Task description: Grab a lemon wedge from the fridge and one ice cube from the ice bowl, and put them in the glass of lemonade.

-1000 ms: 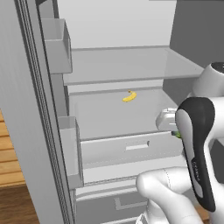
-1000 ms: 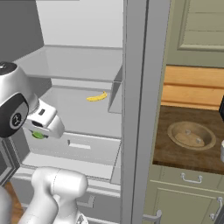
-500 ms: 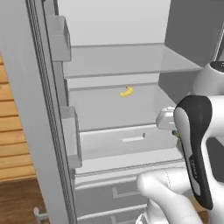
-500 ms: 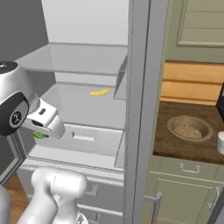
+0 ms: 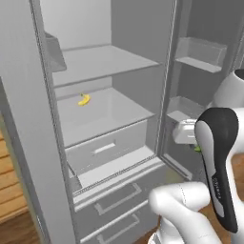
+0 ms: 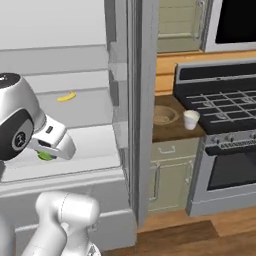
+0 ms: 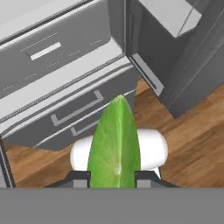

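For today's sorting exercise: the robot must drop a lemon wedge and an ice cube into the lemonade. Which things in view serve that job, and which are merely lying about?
Part of the job:
- lemon wedge, gripped in the tool
- fridge, doors open
- ice bowl on the counter
- glass of lemonade beside it

Lying about:
- banana on a fridge shelf
- stove

fridge (image 5: pixel 28 143): matt grey steel | floor (image 7: pixel 197 144): wood | lemon wedge (image 7: pixel 114 144): smooth

arm (image 5: pixel 217 171): glossy white rounded shells | joints: dark grey-black bands | fingers (image 7: pixel 78 178): small, dark
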